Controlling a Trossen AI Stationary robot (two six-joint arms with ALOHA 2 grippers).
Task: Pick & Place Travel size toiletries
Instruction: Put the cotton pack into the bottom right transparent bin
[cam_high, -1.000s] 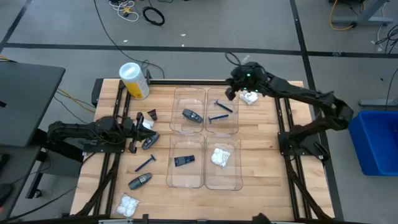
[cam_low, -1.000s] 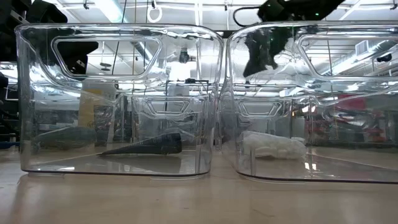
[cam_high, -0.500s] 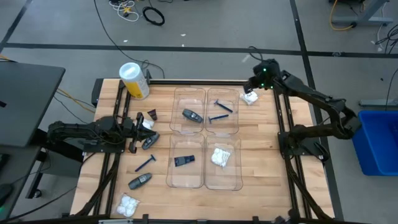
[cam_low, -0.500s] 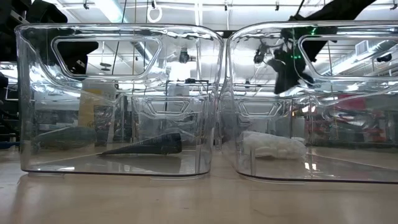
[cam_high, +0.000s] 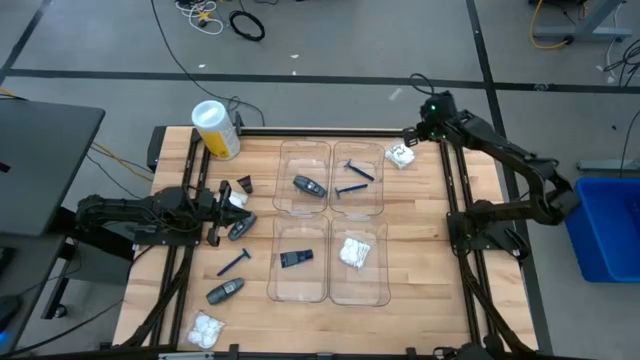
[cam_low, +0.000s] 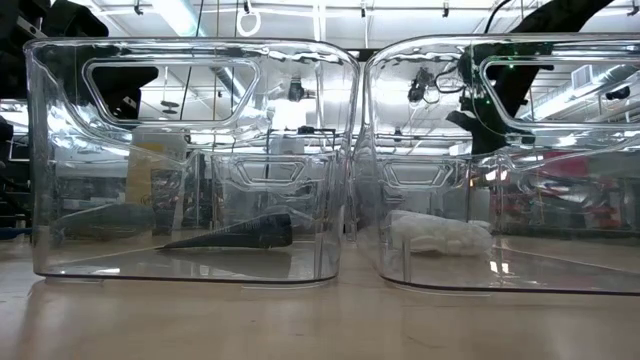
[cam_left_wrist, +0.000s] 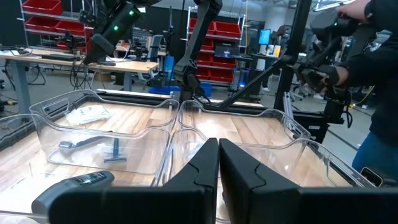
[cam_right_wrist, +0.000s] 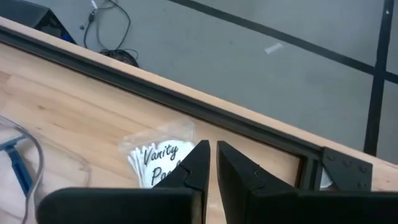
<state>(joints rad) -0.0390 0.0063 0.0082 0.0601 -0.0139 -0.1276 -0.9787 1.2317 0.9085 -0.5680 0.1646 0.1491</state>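
My right gripper (cam_high: 412, 137) (cam_right_wrist: 211, 155) is shut and empty, raised over the table's far right corner, just beyond a white packet (cam_high: 402, 155) (cam_right_wrist: 154, 162) that lies flat on the wood. My left gripper (cam_high: 222, 206) (cam_left_wrist: 218, 155) is shut and empty at the table's left. Beside it lie a white packet (cam_high: 237, 198), a dark cone piece (cam_high: 244, 184) and a grey tube (cam_high: 241, 229) (cam_left_wrist: 71, 185). A blue razor (cam_high: 234, 262), a second grey tube (cam_high: 225, 291) and another white packet (cam_high: 207, 328) lie nearer the front.
Four clear trays stand mid-table: the far left (cam_high: 286, 160) holds a grey tube, the far right (cam_high: 377, 165) two blue razors, the near left (cam_high: 276, 280) a dark piece, the near right (cam_high: 380, 285) a white packet. A yellow-and-white cylinder (cam_high: 215, 130) lies at the far left corner.
My right gripper has gone from over the far trays toward the table's far right corner, passing the white packet, which has stayed where it lay.
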